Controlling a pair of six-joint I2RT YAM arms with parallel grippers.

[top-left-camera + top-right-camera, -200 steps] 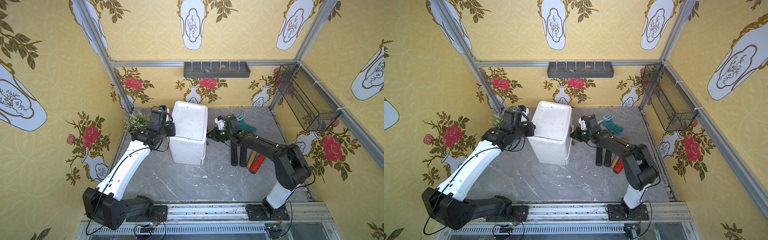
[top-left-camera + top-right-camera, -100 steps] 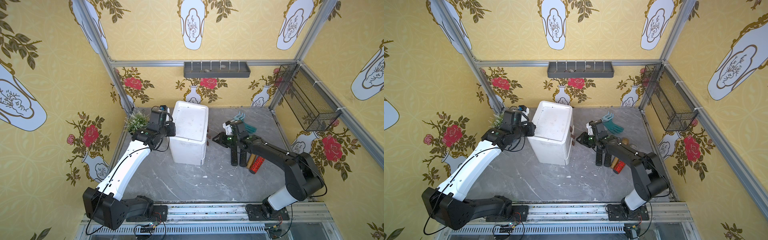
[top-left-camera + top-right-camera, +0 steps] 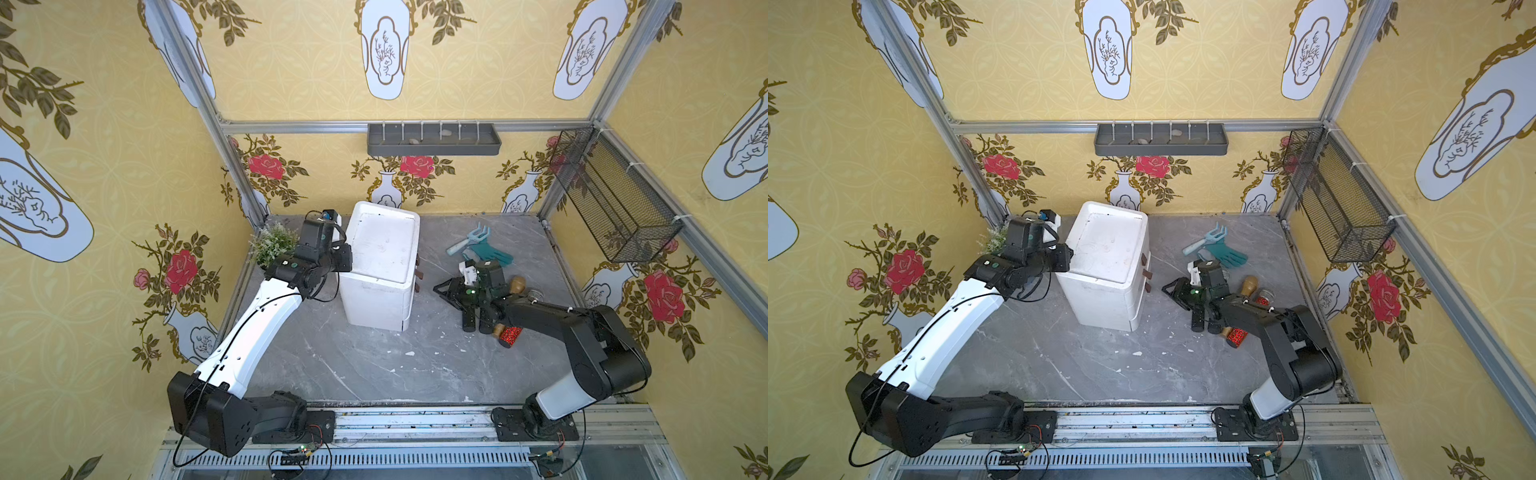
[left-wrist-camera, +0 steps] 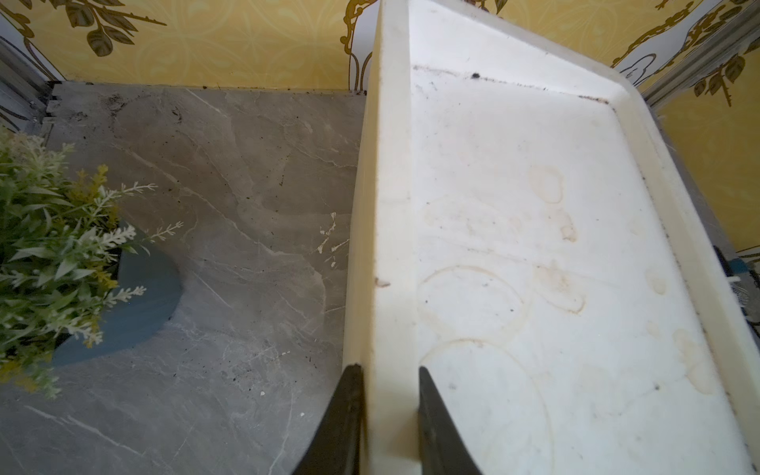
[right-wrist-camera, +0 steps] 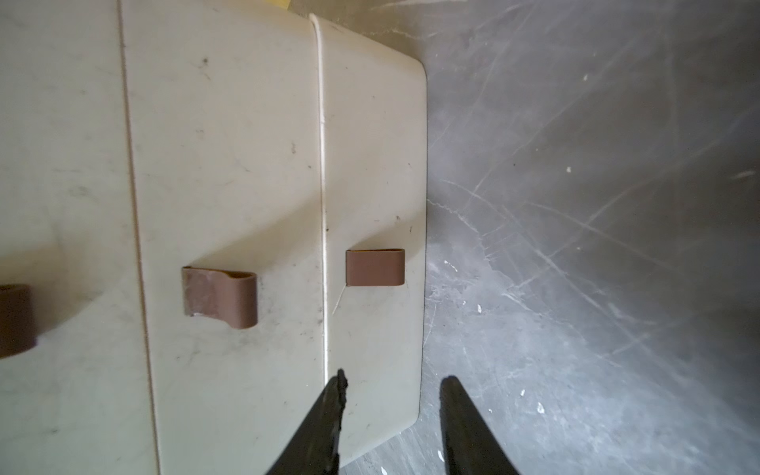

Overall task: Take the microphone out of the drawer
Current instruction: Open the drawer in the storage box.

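The white drawer unit (image 3: 384, 266) (image 3: 1108, 262) stands at the back middle of the table. Its three brown handles (image 3: 419, 274) face right, and all the drawer fronts (image 5: 230, 164) look closed. The microphone is partly hidden by my right arm. My left gripper (image 3: 343, 259) (image 4: 388, 370) is shut on the raised rim (image 4: 390, 246) of the unit's top, one finger on each side. My right gripper (image 3: 444, 295) (image 3: 1169, 293) (image 5: 395, 378) hangs a short way right of the handles. It is open and empty, in line with the lowest handle (image 5: 374, 267).
Right of the unit lie two black cylinders (image 3: 473, 320), a red glittery piece with a wooden grip (image 3: 509, 334), a teal glove (image 3: 492, 253) and a small rake (image 3: 469, 239). A potted plant (image 3: 272, 247) stands left of the unit. A wire basket (image 3: 615, 199) hangs on the right wall.
My right gripper has drawn back to the right from the drawer handles and has opened. The left gripper and the drawer unit have not moved.
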